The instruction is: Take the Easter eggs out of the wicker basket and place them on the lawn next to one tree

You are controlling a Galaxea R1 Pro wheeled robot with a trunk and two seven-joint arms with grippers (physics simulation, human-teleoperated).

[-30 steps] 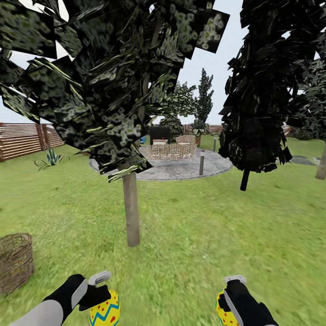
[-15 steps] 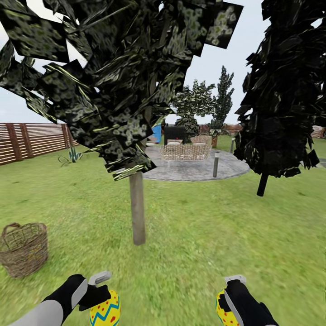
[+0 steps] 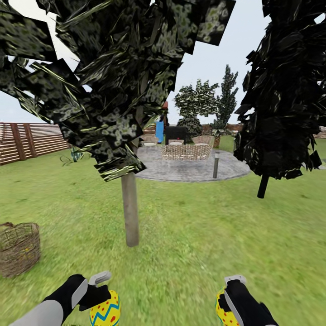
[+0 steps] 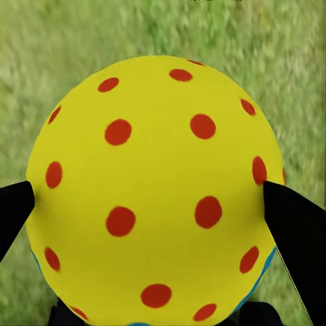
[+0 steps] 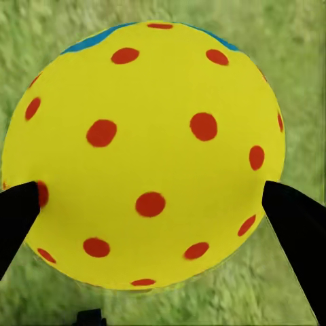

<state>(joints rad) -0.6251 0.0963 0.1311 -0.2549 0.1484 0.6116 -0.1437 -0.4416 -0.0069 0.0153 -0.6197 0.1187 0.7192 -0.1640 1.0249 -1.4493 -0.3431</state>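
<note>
Two Easter eggs show. The left gripper (image 3: 105, 296) squeezes one egg (image 3: 105, 310) between its fingers; the right gripper (image 3: 225, 296) squeezes the other egg (image 3: 222, 310).

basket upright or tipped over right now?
Upright. The wicker basket stands on the lawn with its open rim facing up, left of the tree. Cannot tell whether an egg remains inside.

A yellow Easter egg (image 5: 146, 156) with red dots and a blue band at 1 end sits clamped between the right gripper (image 5: 146, 204), whose 2 black fingertips (image 5: 299, 231) press its opposite sides. Blurred green lawn (image 5: 299, 61) lies behind it.
</note>
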